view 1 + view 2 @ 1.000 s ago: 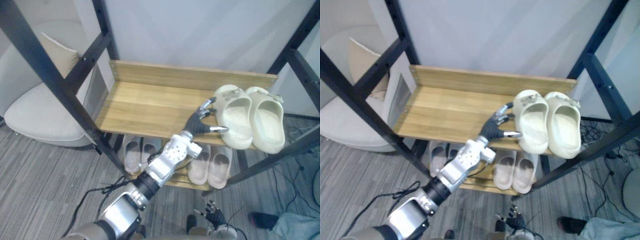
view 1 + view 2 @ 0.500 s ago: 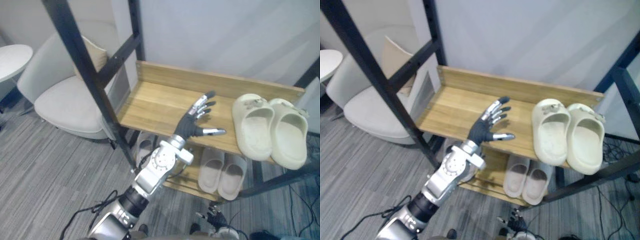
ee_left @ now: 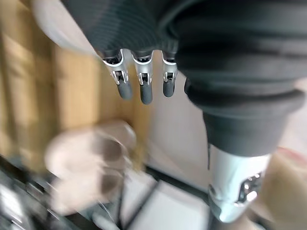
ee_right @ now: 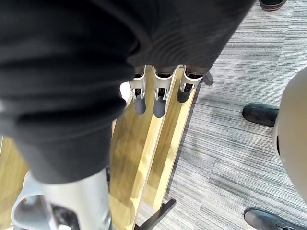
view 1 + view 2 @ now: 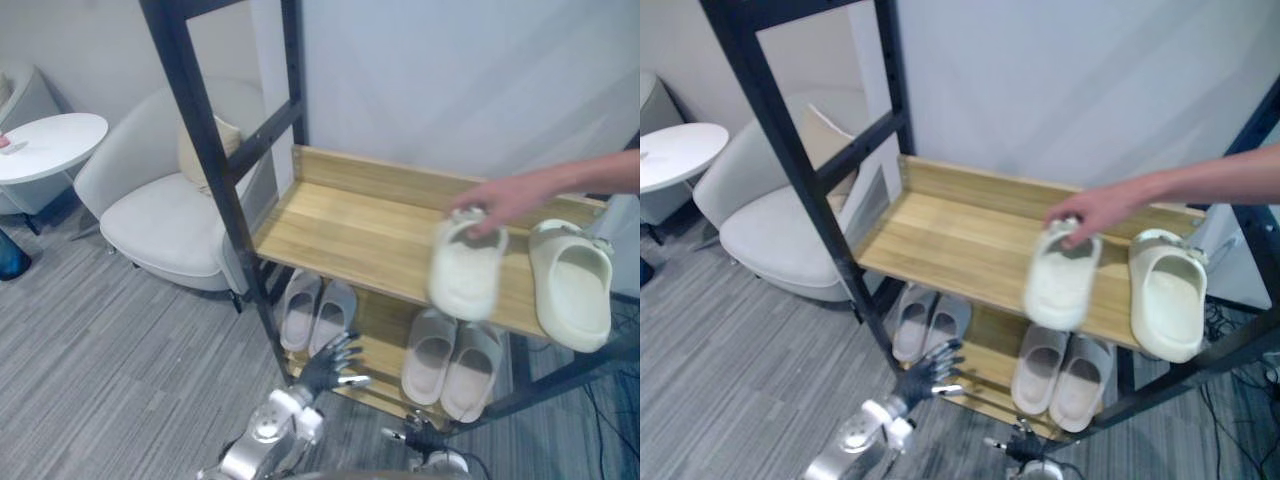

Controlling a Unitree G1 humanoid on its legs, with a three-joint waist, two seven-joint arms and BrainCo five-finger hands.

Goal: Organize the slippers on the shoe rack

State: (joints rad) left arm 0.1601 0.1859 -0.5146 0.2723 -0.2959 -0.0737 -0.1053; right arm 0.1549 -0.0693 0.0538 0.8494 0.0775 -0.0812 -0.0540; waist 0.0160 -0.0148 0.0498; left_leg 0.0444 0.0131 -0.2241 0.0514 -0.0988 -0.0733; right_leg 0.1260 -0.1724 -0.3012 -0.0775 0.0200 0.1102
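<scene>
A person's hand (image 5: 505,197) reaches in from the right and holds one cream clog slipper (image 5: 465,268) tilted above the wooden top shelf (image 5: 345,220) of the shoe rack. Its partner clog (image 5: 572,285) lies at the shelf's right end. Two pairs of beige slippers (image 5: 316,310) (image 5: 455,355) rest on the lower shelf. My left hand (image 5: 328,366) is held out level in front of the rack, open and empty, with its fingers (image 3: 142,89) straight. Well above the floor in front of the rack, my right hand (image 5: 424,438) is open too, fingers (image 4: 156,101) relaxed.
Black metal posts (image 5: 212,190) frame the rack on both sides. A white armchair (image 5: 165,215) with a cushion and a round white table (image 5: 50,145) stand to the left on grey carpet. A person's dark shoes (image 4: 261,115) are on the floor below my right hand.
My left hand has drawn back from the top shelf and sunk slightly. A person's arm has come in and lifted the left clog. The camera has shifted.
</scene>
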